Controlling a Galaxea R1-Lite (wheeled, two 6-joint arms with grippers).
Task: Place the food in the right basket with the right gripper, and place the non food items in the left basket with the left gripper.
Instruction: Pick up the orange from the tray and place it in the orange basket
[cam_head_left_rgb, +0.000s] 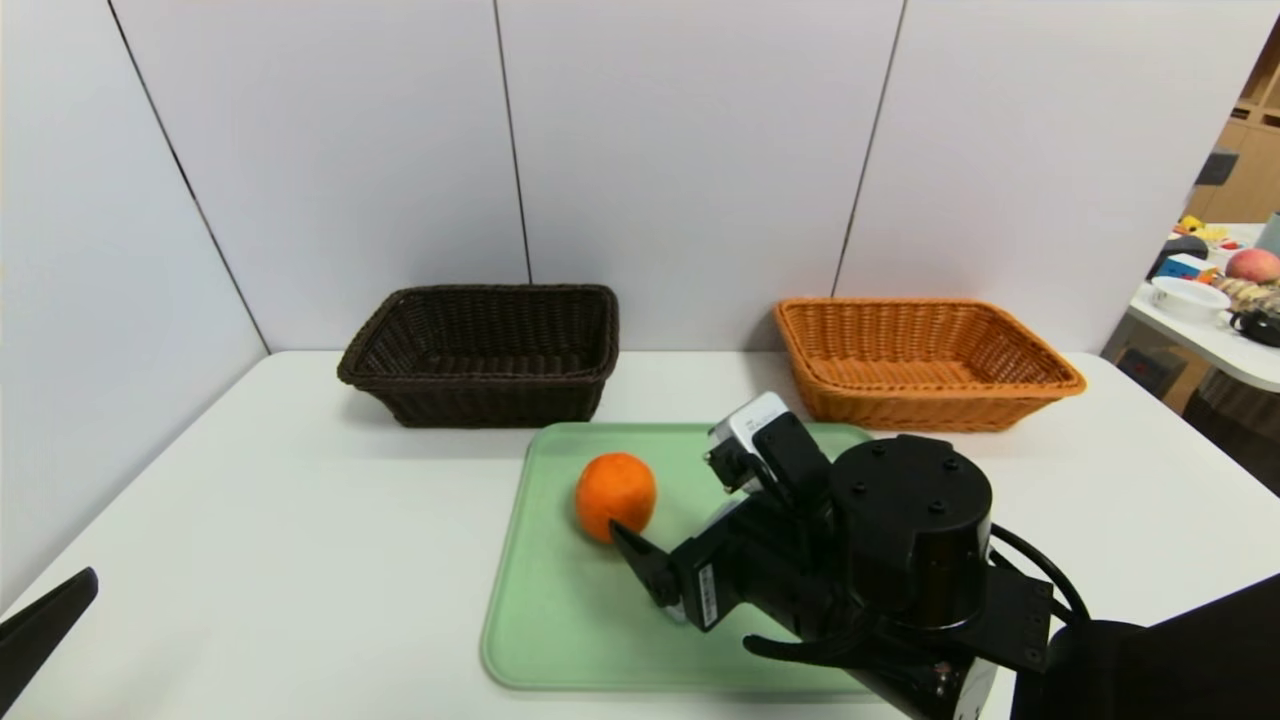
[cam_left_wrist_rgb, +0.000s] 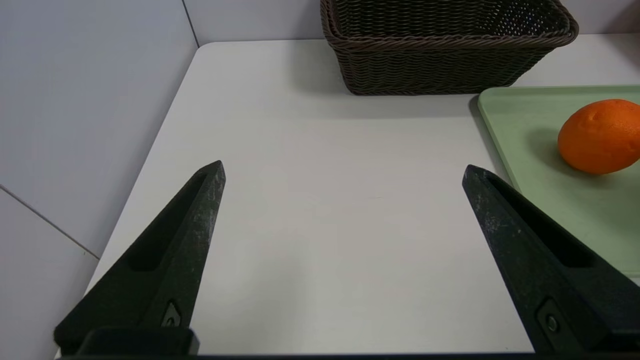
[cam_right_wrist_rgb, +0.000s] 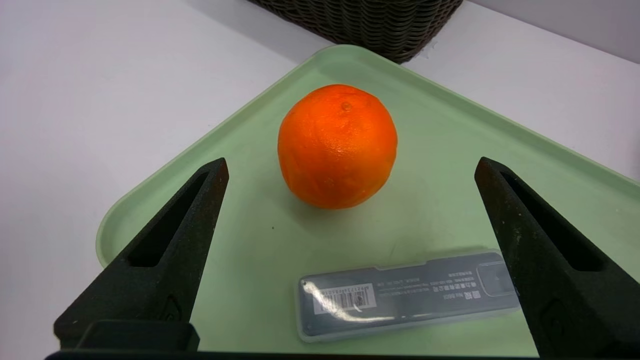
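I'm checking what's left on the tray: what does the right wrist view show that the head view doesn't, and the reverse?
Only the right wrist view shows the clear plastic case with a barcode label, lying on the tray near the orange. Only the head view shows the orange basket and the left gripper. Both show the orange, the green tray, the dark brown basket and the open right gripper.

Right arm (cam_head_left_rgb: 905, 540): matte black, round cap with small screws, a white barcode sticker, looping black cables.
Fingers (cam_right_wrist_rgb: 165, 255): black, tapered wedges with slotted hollows, tips scuffed pale.
Wrist camera (cam_head_left_rgb: 750, 425): white-topped block.
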